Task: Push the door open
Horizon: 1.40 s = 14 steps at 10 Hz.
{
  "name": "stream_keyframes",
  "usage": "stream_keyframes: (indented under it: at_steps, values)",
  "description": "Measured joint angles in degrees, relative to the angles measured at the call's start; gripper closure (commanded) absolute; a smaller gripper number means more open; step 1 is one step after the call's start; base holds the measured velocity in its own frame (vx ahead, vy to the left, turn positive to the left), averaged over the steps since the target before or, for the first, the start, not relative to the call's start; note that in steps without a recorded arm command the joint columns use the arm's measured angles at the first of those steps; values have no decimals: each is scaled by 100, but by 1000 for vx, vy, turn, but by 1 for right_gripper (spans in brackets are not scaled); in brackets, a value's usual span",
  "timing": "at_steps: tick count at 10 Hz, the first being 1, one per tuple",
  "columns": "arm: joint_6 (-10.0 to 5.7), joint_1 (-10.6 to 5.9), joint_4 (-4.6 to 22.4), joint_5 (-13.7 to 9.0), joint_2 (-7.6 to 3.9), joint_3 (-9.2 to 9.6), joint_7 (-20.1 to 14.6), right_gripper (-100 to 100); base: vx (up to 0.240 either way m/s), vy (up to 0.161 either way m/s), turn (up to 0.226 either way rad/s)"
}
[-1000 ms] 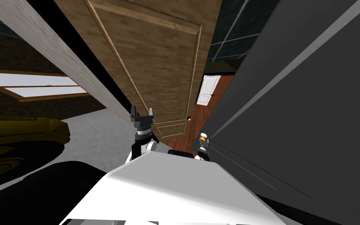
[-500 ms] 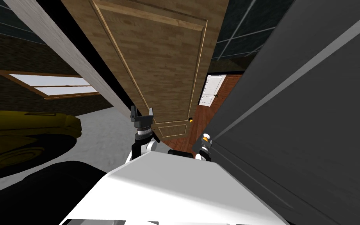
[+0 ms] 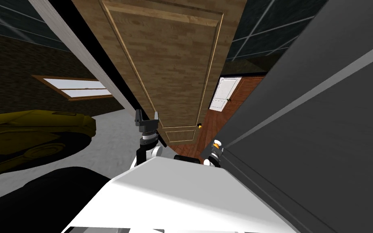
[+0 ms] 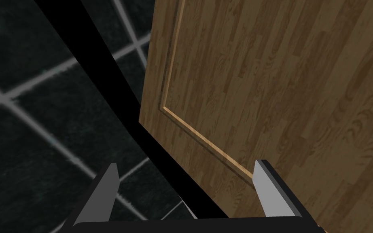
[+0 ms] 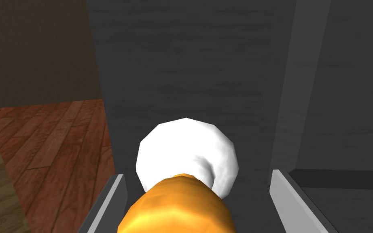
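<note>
A brown wooden panelled door (image 3: 173,60) stands swung ajar ahead of me, with a small orange knob (image 3: 200,126) on its free edge. My left gripper (image 3: 147,116) is open beside the door's lower panel. In the left wrist view one fingertip (image 4: 264,178) sits close against the wooden door (image 4: 282,89). My right gripper (image 3: 213,153) is open at a dark grey panelled surface (image 3: 323,121). Its fingers straddle an orange knob (image 5: 177,206) on a white round base (image 5: 187,149) without pressing it.
A pale wood jamb (image 3: 80,52) and a black area lie left of the door. A yellow car (image 3: 36,129) stands on the grey floor at left, under a window (image 3: 78,87). Through the gap are a red-brown plank floor (image 3: 210,129) and a far white door (image 3: 224,94).
The whole head picture has slid: the car and window shifted right and the wooden door looks more upright, so I have turned or moved. My left gripper holds the same place before my chest; the right one has shifted slightly right.
</note>
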Motion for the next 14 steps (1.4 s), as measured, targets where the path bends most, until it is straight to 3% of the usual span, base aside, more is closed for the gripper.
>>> stream_keyframes:
  at_steps: [2,3,6,8,14]
  values:
    - [20,81,-123,-59,65,-189,101,100,45,-19,97]
    - [40,44,-106,-95,72,-287,137,100,49,-19,145]
    - [-132,-37,82,-136,174,-569,116,100,38,-18,95]
    - [-145,-100,163,-202,190,-768,121,100,44,-19,101]
    - [-170,-76,79,-366,353,-1328,298,100,47,-28,125]
